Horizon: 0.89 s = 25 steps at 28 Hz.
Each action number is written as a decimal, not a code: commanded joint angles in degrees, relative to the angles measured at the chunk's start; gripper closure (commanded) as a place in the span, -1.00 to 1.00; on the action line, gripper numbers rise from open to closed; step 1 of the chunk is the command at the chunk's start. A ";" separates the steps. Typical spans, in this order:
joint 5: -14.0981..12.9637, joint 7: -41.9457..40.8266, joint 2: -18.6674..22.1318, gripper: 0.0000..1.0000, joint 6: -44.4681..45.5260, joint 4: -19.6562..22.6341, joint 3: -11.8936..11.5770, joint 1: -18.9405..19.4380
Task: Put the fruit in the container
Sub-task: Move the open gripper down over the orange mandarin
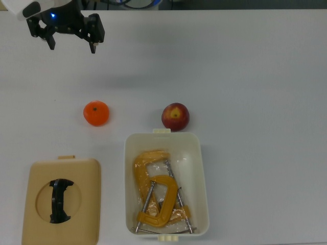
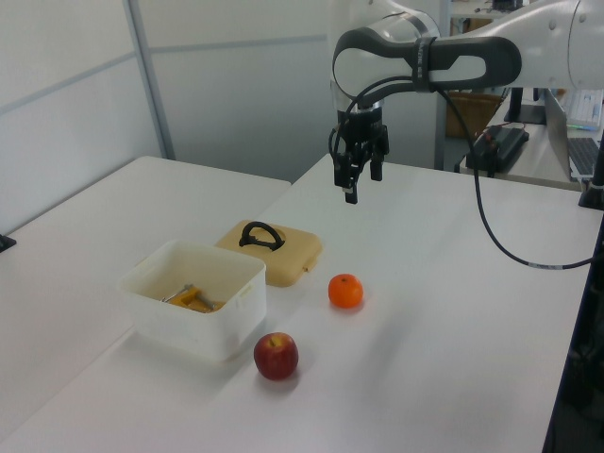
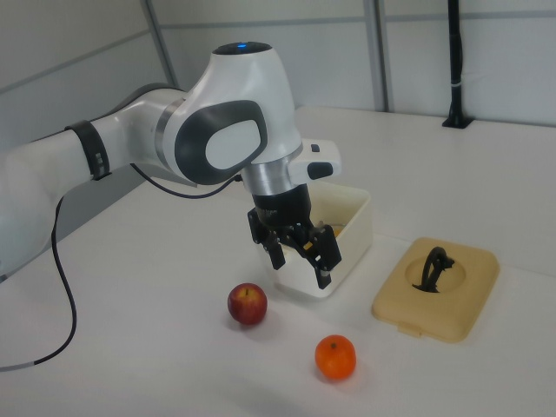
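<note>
Tool (image 1: 71,45) is hanging above the table (image 1: 245,76), fingers spread wide, gripping nothing. Nothing is sitting under it.

Both fruits are sitting on the table, outside the box. The orange (image 1: 96,113) is the nearer one: in the top view it is lying below the tool and slightly to the top view's right of it, well apart. The apple (image 1: 175,117) is lying further off, down and well to the top view's right of the tool, just beside the near rim of the box (image 1: 203,168), by the end tab, maybe touching it, cannot tell.

The box is sitting beyond the apple from the tool, long axis running away from the tool in the top view. It is already holding yellow clamps (image 1: 156,191), with free room looking tight but present toward the apple end. The lid (image 1: 61,201) is lying flat beside the box, off it, handle up.

Judging by this, no fruit is in yet and the task is barely starting. The orange is looking like the first pick: the tool is needing to travel down the top view, a little to its right, then descend. Both fruits are round, so finger orientation matters little. In the left view the tool (image 2: 359,179) is hovering high behind the orange (image 2: 345,291). From there the carry is going toward the top view's lower right, to the box.
</note>
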<state>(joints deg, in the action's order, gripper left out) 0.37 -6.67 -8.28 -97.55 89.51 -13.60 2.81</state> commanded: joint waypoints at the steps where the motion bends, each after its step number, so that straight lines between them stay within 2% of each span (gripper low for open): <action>1: -1.17 -1.15 0.81 -1.00 -0.54 1.11 0.07 0.09; 9: -1.08 -1.51 0.11 -1.00 -1.33 2.07 0.24 0.26; 19: -1.17 -0.89 -5.07 -1.00 -7.13 2.95 0.33 3.16; 25: -1.17 -0.63 -8.50 -1.00 -10.99 2.95 0.42 3.43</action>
<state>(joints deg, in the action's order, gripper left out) 0.33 -6.68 -14.98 -105.53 92.11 -12.89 5.91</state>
